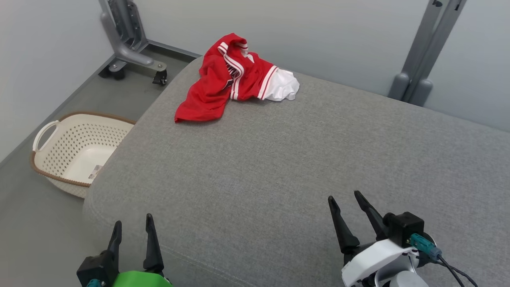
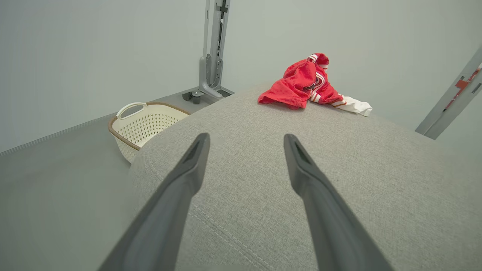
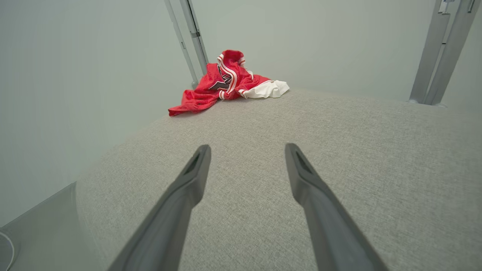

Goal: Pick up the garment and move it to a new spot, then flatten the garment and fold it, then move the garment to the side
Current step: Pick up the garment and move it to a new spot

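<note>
Garment in question, a crumpled red mesh jersey with white stripes and a white sleeve [image 1: 215, 89], lies bunched at the far edge of the broad grey fabric cushion [image 1: 279, 167], toward its far left corner, and nothing has hold of it. Left gripper [image 1: 133, 220] hovers at the near left edge, fingers spread wide, nothing between them. Right gripper [image 1: 344, 196] sits over the near right part, likewise spread wide and empty. Both are well apart from the jersey, with bare cushion between. Down on the grey floor [image 1: 28, 231] to the left, a cream perforated plastic basket with a brown rim [image 1: 55, 157] stands just beside the cushion. By my reckoning we're at the very start: the pick-up isn't begun, and the move to a new spot, the flattening, the folding and the final shift aside are all ahead.
</note>
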### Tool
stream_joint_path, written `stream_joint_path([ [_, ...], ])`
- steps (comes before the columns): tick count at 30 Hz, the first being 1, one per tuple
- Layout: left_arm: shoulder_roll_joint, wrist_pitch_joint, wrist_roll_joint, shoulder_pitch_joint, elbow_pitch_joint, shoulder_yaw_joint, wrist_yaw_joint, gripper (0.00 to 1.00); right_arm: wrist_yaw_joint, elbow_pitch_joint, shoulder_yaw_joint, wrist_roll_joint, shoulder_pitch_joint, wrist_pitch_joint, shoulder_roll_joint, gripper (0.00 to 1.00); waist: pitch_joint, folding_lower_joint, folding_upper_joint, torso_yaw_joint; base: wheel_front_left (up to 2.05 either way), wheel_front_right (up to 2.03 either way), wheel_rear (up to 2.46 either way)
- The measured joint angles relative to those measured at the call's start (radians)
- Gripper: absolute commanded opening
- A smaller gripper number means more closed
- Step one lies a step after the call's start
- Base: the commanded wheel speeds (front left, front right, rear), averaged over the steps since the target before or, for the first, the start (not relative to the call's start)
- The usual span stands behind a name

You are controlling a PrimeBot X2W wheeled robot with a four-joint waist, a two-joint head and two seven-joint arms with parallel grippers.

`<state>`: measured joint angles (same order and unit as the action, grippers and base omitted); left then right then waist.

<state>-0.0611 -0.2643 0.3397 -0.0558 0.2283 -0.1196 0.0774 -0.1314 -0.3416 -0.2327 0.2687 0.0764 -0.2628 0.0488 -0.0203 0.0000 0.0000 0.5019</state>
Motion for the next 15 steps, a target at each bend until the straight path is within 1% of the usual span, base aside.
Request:
stream_joint_path([
  [5,0.004,0.0,0.001,-0.016,-0.022,0.008,0.006,1.0,0.0,-0.015,-0.019,-0.002,0.015,0.0,-0.001,1.0,0.021,0.0,0.0,0.023,0.0,0.0,0.0],
  [9,0.005,0.0,0.001,-0.022,-0.027,0.007,0.011,1.0,0.0,-0.021,-0.024,-0.002,0.018,0.0,0.0,1.0,0.026,0.0,0.0,0.027,0.0,0.0,0.0],
  [12,0.006,0.0,0.001,-0.023,-0.023,0.001,0.009,1.0,0.0,-0.02,-0.01,-0.003,0.016,0.0,-0.001,1.0,0.025,0.0,0.0,0.027,0.0,0.0,0.0],
  [15,0.007,0.0,0.001,-0.018,-0.015,-0.005,0.001,1.0,0.0,-0.002,0.024,-0.02,0.008,0.0,-0.001,1.0,0.032,0.0,0.0,0.027,0.0,0.0,0.0],
])
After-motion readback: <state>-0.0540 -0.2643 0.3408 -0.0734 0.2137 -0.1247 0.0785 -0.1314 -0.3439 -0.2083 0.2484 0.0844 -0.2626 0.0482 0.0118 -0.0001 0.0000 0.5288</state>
